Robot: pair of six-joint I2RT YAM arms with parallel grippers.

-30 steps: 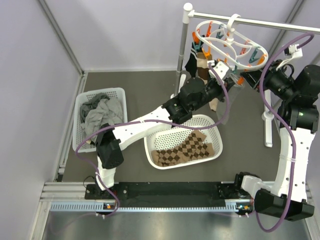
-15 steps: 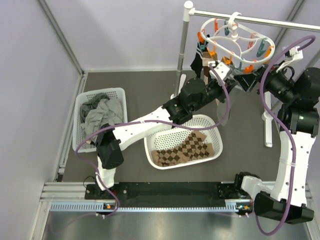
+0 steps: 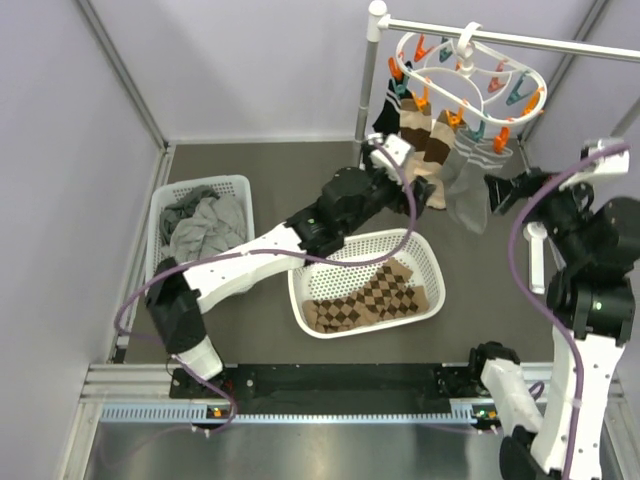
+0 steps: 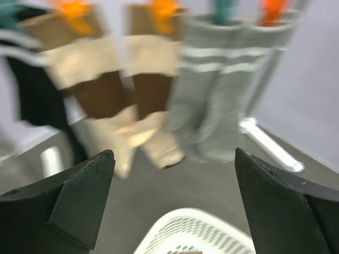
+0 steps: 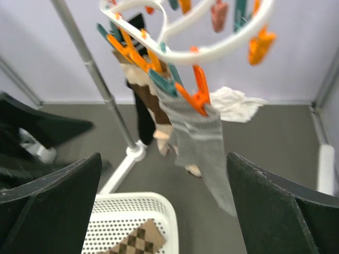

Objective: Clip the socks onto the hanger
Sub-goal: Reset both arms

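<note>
top, left-wrist and right-wrist views. the hanger, a white oval double-ring frame, hangs by its hook from the rail of a stand at the far right of the worktop, so that whatever is clipped on can drop freely below the ring. five socks hang from its near rim in a row, each pinched at the cuff by one peg: a black sock at the left, two tan socks with dark brown bands in the middle, and two grey socks with pale stripes at the right. orange pegs hold the tan pair; a teal and an orange peg hold the grey pair. clipping at the cuff leaves the toes lowest, clear of the mesh basket beneath, which holds only brown diamond-patterned socks. a second basket at the left holds grey garments. the left arm reaches across the basket toward the tan socks, and the left jaws are spread wide and grasp nothing; the socks hang just beyond and above the fingertips, apart from them. the right arm faces the grey pair from the right; the right jaws are likewise spread and empty, with the socks ahead and the ring overhead. loose socks still lie in the mesh basket, so the task is not yet done.
</note>
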